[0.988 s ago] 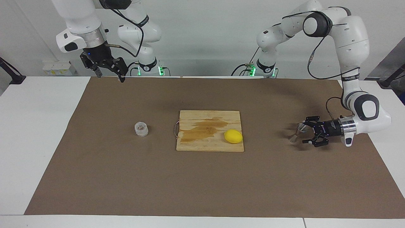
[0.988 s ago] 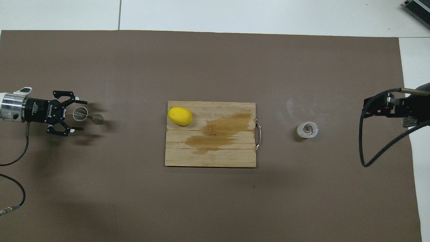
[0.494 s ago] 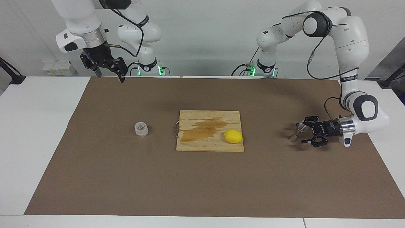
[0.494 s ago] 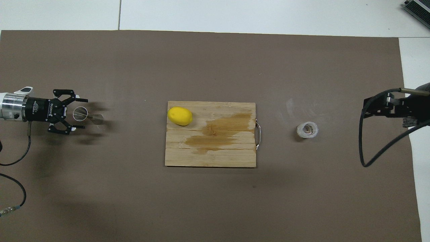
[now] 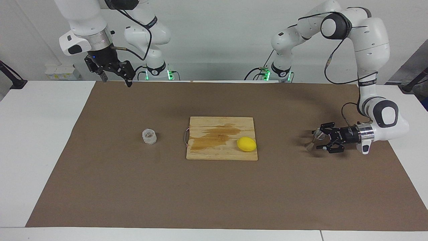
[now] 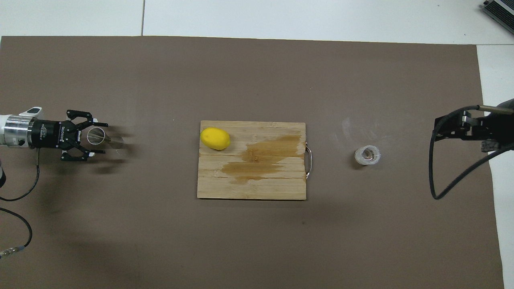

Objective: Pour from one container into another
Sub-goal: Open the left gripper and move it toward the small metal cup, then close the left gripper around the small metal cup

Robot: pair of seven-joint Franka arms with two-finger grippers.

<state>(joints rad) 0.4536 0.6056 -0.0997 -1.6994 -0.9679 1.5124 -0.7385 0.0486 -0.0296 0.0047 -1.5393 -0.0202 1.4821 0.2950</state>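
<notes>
The steel jigger (image 5: 313,140) (image 6: 105,138) stands on the brown mat at the left arm's end of the table. My left gripper (image 5: 320,138) (image 6: 103,138) lies low and level over the mat, its fingers on either side of the jigger's upper cone with small gaps showing. The squat clear glass cup (image 5: 149,136) (image 6: 367,155) stands alone on the mat toward the right arm's end. My right gripper (image 5: 116,81) hangs open and high over the right arm's end of the mat, holding nothing.
A wooden cutting board (image 5: 207,154) (image 6: 249,188) with a dark stain lies mid-table between the two containers. A yellow lemon (image 5: 246,144) (image 6: 215,138) sits on the board's corner toward the jigger. A black cable loops by the right arm.
The left gripper's fingers have drawn in around the jigger, and the hand has settled slightly. The jigger, cup and right arm have not moved.
</notes>
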